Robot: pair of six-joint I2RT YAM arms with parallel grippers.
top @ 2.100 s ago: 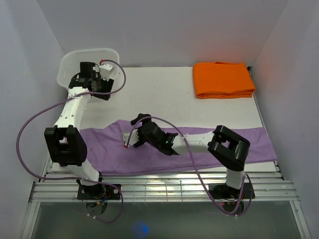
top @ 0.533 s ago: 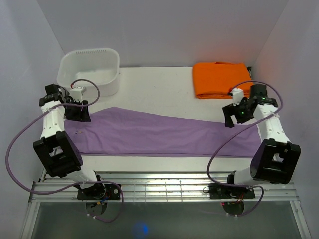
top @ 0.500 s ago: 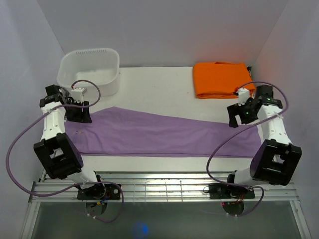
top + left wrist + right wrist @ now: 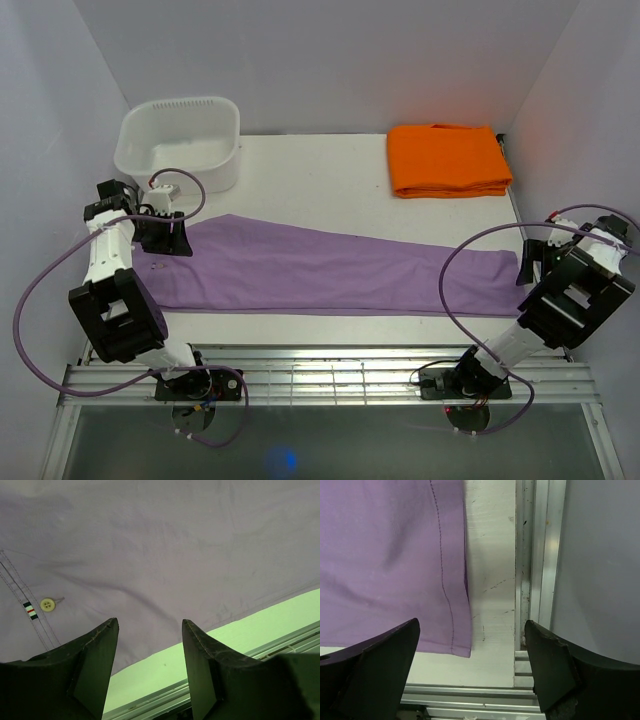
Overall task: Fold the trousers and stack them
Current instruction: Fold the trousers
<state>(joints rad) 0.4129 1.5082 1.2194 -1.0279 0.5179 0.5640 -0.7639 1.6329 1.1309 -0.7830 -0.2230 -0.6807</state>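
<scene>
Plainly we see the trousers (image 4: 330, 272) lying flat; our left gripper (image 4: 150, 622) hangs spread over the waist (image 4: 47, 604), our right gripper (image 4: 471, 624) spread over the hem (image 4: 451, 605).

The lilac trousers (image 4: 330, 270) lie flat at full length along the near edge of my worktop (image 4: 320, 185), with the wide waist end toward the left edge and the narrow hem just short of the right edge. My left wrist view shows a pale button (image 4: 47, 604) and a small striped tag (image 4: 31, 611) beside a seam.
</scene>
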